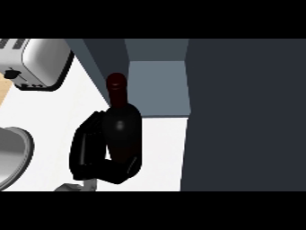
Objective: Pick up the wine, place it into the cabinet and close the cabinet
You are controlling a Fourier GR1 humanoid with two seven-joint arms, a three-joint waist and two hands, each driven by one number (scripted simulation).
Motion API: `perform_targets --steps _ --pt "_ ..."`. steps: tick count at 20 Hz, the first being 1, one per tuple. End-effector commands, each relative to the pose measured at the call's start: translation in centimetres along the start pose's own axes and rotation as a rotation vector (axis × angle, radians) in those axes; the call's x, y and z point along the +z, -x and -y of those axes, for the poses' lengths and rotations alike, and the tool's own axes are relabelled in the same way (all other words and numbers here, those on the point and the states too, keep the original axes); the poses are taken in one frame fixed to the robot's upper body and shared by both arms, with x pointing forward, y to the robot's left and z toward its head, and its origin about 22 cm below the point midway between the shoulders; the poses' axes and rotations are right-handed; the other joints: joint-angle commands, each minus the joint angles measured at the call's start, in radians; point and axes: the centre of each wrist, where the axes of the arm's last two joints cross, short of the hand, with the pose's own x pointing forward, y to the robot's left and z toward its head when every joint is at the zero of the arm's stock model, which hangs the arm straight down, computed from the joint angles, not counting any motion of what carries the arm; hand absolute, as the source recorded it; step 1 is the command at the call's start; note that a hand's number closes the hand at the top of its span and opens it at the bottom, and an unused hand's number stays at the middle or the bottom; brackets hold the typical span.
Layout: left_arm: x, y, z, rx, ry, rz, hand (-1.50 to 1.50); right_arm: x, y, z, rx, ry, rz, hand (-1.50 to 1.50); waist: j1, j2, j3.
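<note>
The wine bottle (122,128) is dark with a dark red neck and stands about upright at the middle of the head view. My left hand (89,155) is shut on its lower body: fingers run up its left side and the thumb wraps its near side. The bottle's neck reaches up to the lower front edge of the open cabinet (156,87), whose grey-blue inside shows just to its right. A wide dark cabinet panel (251,117) fills the right side. The bottle's base is hidden behind my hand. My right hand does not show.
A silver toaster (29,63) stands at the back left on the white counter (46,112). A large grey rounded vessel (6,157) sits at the left edge. Another dark cabinet panel (105,54) rises behind the bottle's neck.
</note>
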Motion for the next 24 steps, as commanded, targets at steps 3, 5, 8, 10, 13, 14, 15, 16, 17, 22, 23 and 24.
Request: perform_targets --steps 3,5,8,10,13,14,15,16,17,22,23,24 --pt "-2.9 -1.4 4.7 0.025 -0.049 -0.058 1.5 3.1 -4.3 -0.6 -0.057 -0.017 0.059 -1.5 -0.011 0.001 -0.001" --pt "-3.3 -1.2 6.0 0.007 -0.062 -0.065 1.5 2.7 -4.4 0.0 -0.033 -0.052 0.077 -1.5 -0.01 0.002 0.0" --pt "-5.3 -1.5 4.4 -0.023 -0.063 -0.079 1.5 2.9 -4.2 -0.3 -0.051 -0.015 0.091 -1.5 -0.005 0.002 -0.001" --pt "-5.6 -0.5 6.7 -0.026 -0.062 -0.093 1.5 3.0 -4.5 0.2 -0.034 -0.043 0.079 -1.5 -0.013 0.004 -0.001" --pt "-5.8 0.9 6.0 -0.078 -0.079 -0.094 1.5 2.4 -4.3 0.6 -0.052 -0.023 0.087 -1.5 -0.006 0.005 -0.001" --pt "-6.8 0.9 6.0 -0.09 -0.089 -0.093 1.5 2.6 -4.7 0.0 -0.045 -0.031 0.082 -1.5 -0.007 0.004 -0.002" --pt "-5.9 1.3 6.3 -0.098 -0.085 -0.097 1.5 3.3 -4.0 0.3 -0.043 -0.025 0.079 -1.5 -0.013 0.002 0.0" --pt "-7.3 2.0 6.0 -0.123 -0.126 -0.105 1.5 3.4 -3.7 -0.1 -0.057 -0.024 0.088 -1.5 -0.028 0.003 0.0" --pt "-6.4 2.5 4.5 -0.098 -0.104 -0.113 1.5 3.0 -3.6 0.8 -0.037 -0.025 0.088 -1.5 -0.007 0.004 0.0" --pt "-4.7 5.4 5.7 -0.153 -0.125 -0.139 1.5 3.7 -4.7 0.0 -0.076 -0.053 0.065 -1.5 -0.032 0.005 -0.002" --pt "-6.3 4.8 5.6 -0.123 -0.134 -0.157 1.5 3.9 -4.7 0.0 -0.055 -0.045 0.088 -1.5 -0.028 0.004 -0.002" --pt "-5.3 6.5 4.8 -0.13 -0.11 -0.157 1.5 2.9 -3.4 0.5 -0.056 -0.02 0.078 -1.5 -0.022 0.008 -0.002"
